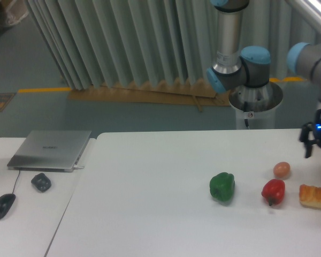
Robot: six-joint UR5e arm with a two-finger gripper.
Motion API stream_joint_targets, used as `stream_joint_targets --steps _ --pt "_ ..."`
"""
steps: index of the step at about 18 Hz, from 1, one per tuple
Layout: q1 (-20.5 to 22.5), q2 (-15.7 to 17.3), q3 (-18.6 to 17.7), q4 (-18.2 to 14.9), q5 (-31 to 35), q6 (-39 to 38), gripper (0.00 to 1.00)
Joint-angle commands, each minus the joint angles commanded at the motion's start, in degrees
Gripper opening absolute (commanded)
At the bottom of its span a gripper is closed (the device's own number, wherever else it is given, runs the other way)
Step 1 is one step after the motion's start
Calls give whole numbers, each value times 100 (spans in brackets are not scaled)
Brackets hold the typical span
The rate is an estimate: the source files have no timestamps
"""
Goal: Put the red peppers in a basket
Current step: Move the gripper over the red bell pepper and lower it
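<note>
The red pepper (pixel 273 191), glossy with a short dark stem pointing down, lies on the white table (pixel 150 203) at the right. My gripper (pixel 318 152) has come into view at the right edge, hanging above and to the right of the pepper, apart from it. Its dark fingers (pixel 306 145) look spread with nothing between them; part of it is cut off by the frame edge. No basket is in view.
A green bell pepper (pixel 222 187) sits left of the red one. A pale orange egg-like ball (pixel 281 169) lies just behind it, and a piece of bread (pixel 315 196) to its right. On the left desk are a laptop (pixel 51 150), a mouse (pixel 4 205) and a small dark object (pixel 41 182).
</note>
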Motion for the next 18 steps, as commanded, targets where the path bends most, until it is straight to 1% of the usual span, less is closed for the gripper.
stream_joint_targets --steps 2,3,7,8,9,11,13,14,15,18 --pt "-194 79 -237 254 9 -732 100" --pt "-273 149 -421 447 18 -1118 100" --pt "-300 342 -703 493 53 -1910 100" --pt "-309 343 -756 519 88 -2008 100" --pt "-344 282 -800 537 105 -2044 100" --pt "-397 89 -810 677 158 -2097 100" --pt "-633 -262 -748 818 578 -2211 100" --pt "-695 -351 -731 870 667 -2229 100" --pt "-696 -421 -722 906 694 -2229 100" --pt "-687 -439 -713 906 694 -2194 100"
